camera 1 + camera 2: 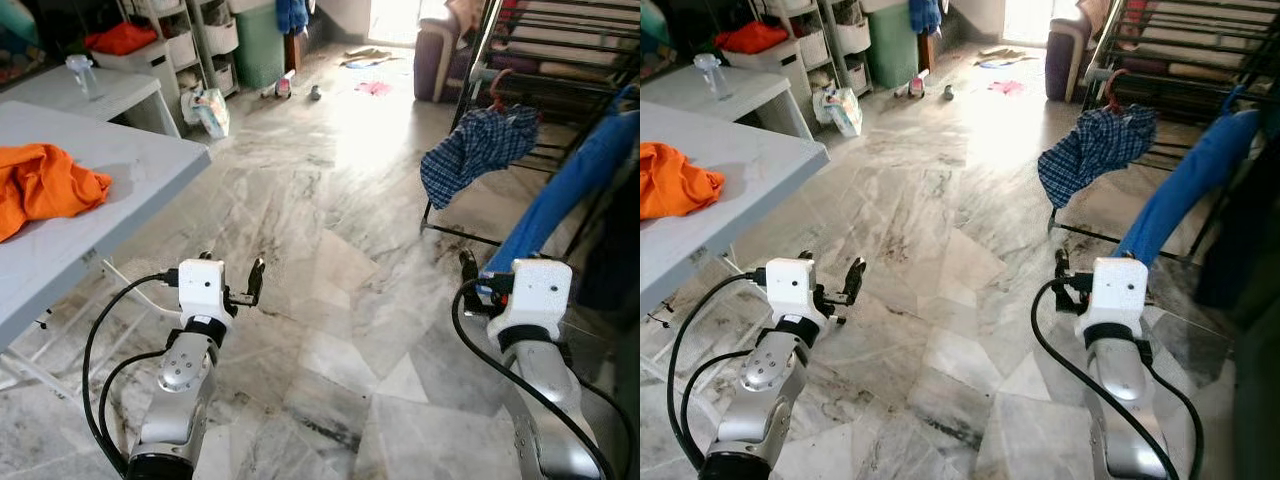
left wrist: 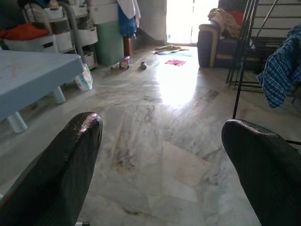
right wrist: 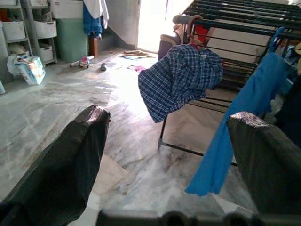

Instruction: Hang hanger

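Both grippers — left gripper [image 1: 232, 279], right gripper [image 3: 174, 155] — gape, nothing held.

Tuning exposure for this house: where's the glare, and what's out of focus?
Eye views: the bright doorway clips white and glares off the grey marble floor. Left wrist view: same blown doorway; the left hand's black fingers are soft. Right wrist view: checked blue shirt sharp; right hand's fingers blurred.

A home laundry area: drying rack [image 1: 560, 70], storage drawers [image 1: 190, 45], marble floor [image 1: 330, 250].

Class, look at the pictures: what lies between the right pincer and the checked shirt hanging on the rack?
Bare marble floor, seen in the right wrist view; right pincer open, checked shirt ahead.
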Motion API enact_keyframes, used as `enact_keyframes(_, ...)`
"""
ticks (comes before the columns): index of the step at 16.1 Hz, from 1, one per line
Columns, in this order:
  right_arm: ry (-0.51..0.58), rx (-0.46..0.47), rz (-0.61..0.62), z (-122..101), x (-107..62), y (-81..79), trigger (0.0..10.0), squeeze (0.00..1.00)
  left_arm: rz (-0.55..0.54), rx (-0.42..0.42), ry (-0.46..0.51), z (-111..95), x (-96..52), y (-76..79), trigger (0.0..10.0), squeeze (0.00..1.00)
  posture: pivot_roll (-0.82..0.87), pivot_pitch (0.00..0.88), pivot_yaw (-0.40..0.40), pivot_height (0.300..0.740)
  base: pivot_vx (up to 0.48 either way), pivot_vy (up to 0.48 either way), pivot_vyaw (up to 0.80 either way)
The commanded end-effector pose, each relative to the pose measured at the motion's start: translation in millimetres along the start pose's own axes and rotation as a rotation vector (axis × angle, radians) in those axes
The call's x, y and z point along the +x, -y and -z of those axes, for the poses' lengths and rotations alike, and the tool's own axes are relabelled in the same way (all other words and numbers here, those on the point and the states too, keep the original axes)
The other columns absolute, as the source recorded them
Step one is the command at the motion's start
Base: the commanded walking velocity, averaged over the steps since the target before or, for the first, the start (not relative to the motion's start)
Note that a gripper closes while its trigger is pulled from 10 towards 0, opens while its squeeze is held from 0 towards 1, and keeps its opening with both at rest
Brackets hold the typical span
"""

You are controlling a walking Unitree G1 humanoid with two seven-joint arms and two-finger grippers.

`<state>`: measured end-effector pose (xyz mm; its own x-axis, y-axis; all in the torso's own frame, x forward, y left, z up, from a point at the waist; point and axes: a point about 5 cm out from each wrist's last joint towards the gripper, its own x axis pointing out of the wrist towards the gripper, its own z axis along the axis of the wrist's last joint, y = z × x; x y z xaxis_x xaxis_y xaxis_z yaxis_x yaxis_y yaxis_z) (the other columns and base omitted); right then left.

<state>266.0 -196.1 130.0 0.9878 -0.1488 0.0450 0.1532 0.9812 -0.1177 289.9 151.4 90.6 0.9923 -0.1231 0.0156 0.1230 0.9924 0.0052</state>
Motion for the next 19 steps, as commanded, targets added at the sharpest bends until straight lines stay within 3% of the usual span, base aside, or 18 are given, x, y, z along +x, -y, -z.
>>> enact_keyframes(1, -0.010, 0.000, -0.002, 2.0, 0.0, -0.8, 10.0, 0.00, 0.009, 0.000, 0.014, -4.7, 2.6, 0.1, 10.0, 0.00, -0.04, 0.000, 0.052, 0.740, 0.382, 0.000, 0.00)
enact_keyframes(7, -0.009, 0.003, -0.006, 2.3, 1.9, -3.1, 10.0, 0.00, 0.010, -0.001, 0.015, -4.7, 3.3, 0.3, 10.0, 0.00, -0.04, 0.000, 0.051, 0.740, 0.394, 0.000, 0.00)
enact_keyframes(19, -0.003, -0.006, -0.002, 1.8, 3.2, -0.5, 10.0, 0.00, 0.012, -0.005, 0.009, -2.4, 6.4, 4.1, 10.0, 0.00, -0.05, 0.000, 0.049, 0.740, 0.407, 0.253, 0.00)
